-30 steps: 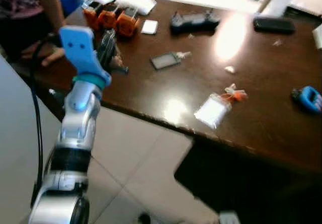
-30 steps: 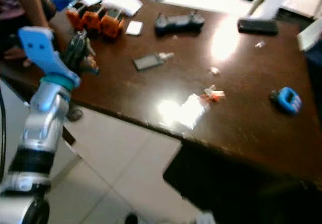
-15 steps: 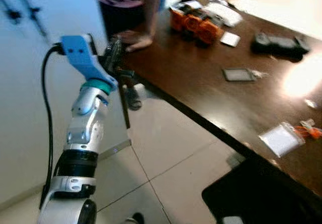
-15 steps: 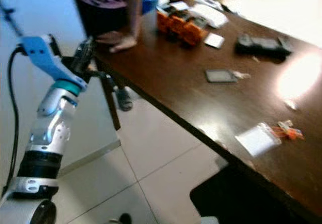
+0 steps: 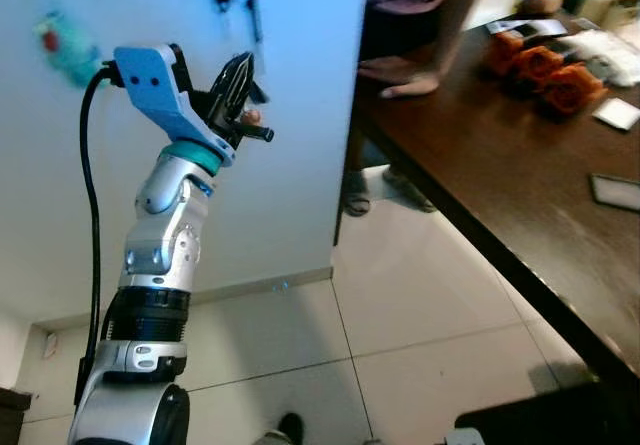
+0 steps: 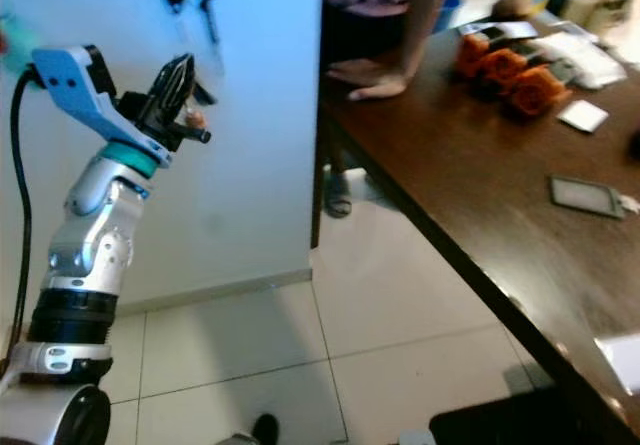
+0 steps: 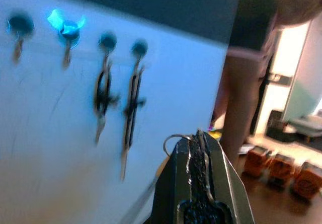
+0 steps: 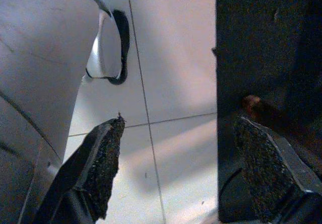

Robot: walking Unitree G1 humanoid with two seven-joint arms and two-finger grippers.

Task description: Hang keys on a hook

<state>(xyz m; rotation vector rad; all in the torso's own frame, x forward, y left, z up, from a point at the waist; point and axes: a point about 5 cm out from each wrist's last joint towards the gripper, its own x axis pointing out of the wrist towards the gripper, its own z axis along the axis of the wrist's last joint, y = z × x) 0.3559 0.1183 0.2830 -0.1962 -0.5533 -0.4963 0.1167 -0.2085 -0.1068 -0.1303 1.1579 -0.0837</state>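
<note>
left gripper [image 5: 240, 73] raised toward wall hooks [image 7: 107, 41] | pinching keys [image 7: 173, 139] (ring visible) | right gripper [image 8: 173, 171] spread

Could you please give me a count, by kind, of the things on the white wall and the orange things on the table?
Hooks on the wall: 7
Sets of keys hanging there: 2
Orange things on the table: 3
Total: 12

Left arm raised, forearm near vertical, wrist bent forward. Left gripper [image 5: 238, 90] held high, fingers pressed together, a thin ring [image 7: 174, 139] at their tips. Right gripper [image 8: 176, 168] points down, fingers spread wide apart, nothing between them.
</note>
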